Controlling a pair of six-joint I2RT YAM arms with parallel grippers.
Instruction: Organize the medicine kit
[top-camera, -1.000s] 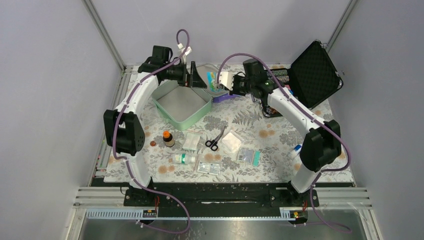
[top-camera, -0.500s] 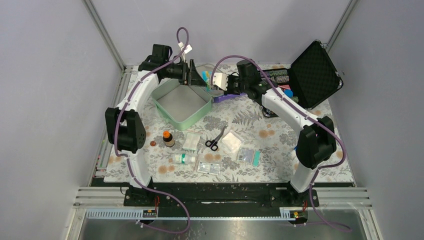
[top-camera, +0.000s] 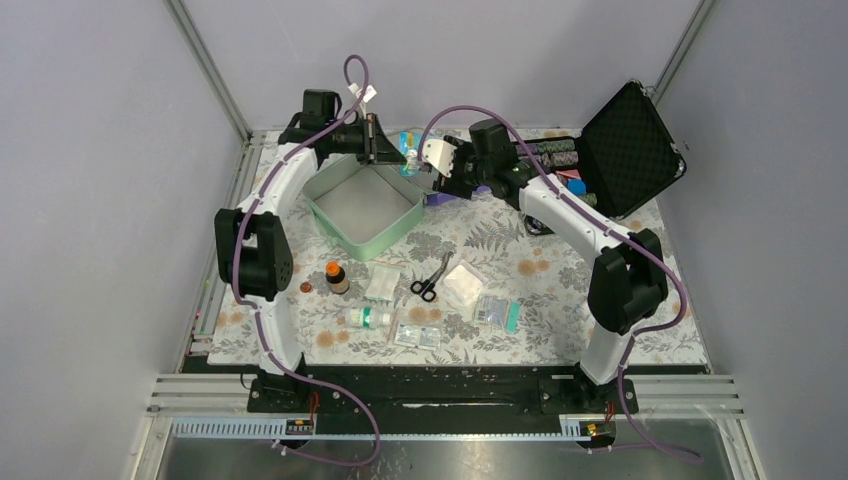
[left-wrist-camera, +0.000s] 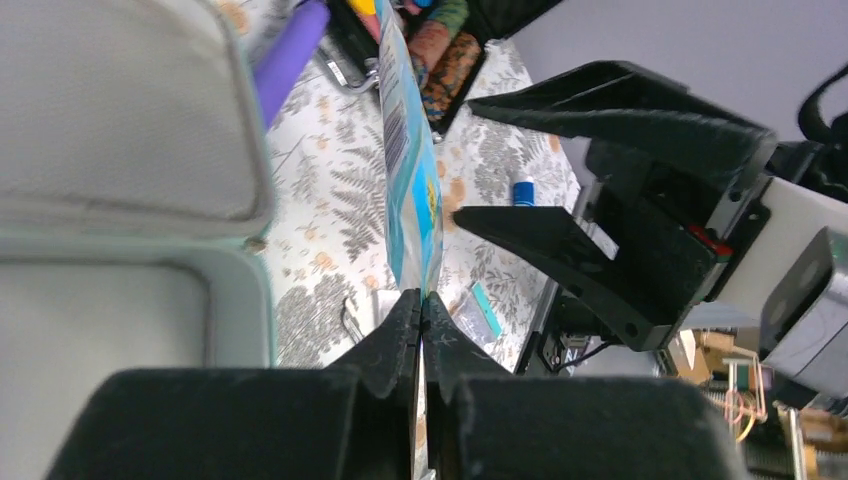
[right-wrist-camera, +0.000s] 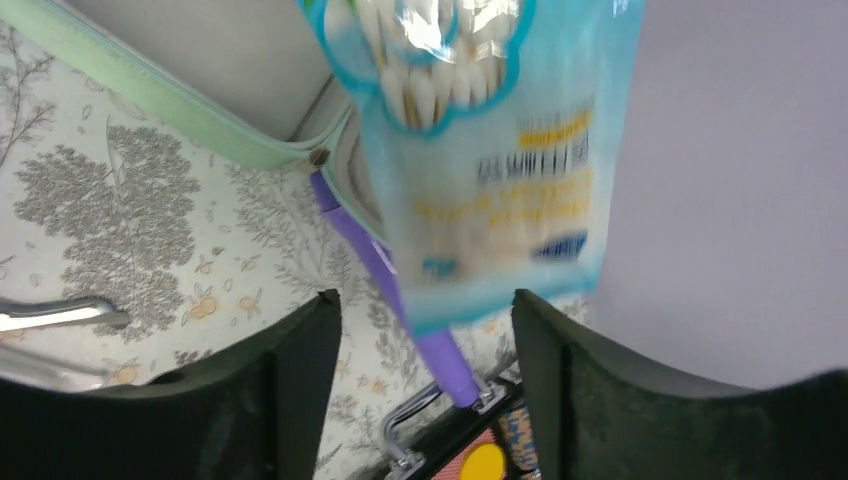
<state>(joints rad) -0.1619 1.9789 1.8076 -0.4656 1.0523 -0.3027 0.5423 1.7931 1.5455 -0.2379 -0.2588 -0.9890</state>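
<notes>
1. While the overhead view takes in the whole table (top-camera: 500, 235), the medicine kit (top-camera: 378, 238) lies open on the far left part of it, with its grey inside showing.
2. Just past the kit's far corner, the left end effector (top-camera: 392, 150) holds a blue packet of cotton swabs (top-camera: 407, 148) clear of the table. The right end effector (top-camera: 426, 170) stands just beside the packet on the other side.
3. A black case (top-camera: 625, 135) sits at the far right with its lid raised. Scissors (top-camera: 431, 278) and a brown bottle (top-camera: 337, 277) lie nearer the arm bases, apart from the kit.
4. From the left wrist, the left end effector (left-wrist-camera: 420, 320) is pinched narrow on one edge of the packet (left-wrist-camera: 410, 170), which is seen edge-on. The kit's mint rim (left-wrist-camera: 255, 300) fills the left side. To the right of the packet, the right end effector (left-wrist-camera: 463, 165) has its two black fingers spread wide.
5. From the right wrist, the right end effector (right-wrist-camera: 422, 298) is wide and grips nothing. The packet (right-wrist-camera: 490, 170) hangs over the gap with its lower edge level with the fingertips, and I cannot tell whether it touches them. Behind it are the kit's rim (right-wrist-camera: 190, 105) and a purple stick (right-wrist-camera: 435, 345) lying on the table.
</notes>
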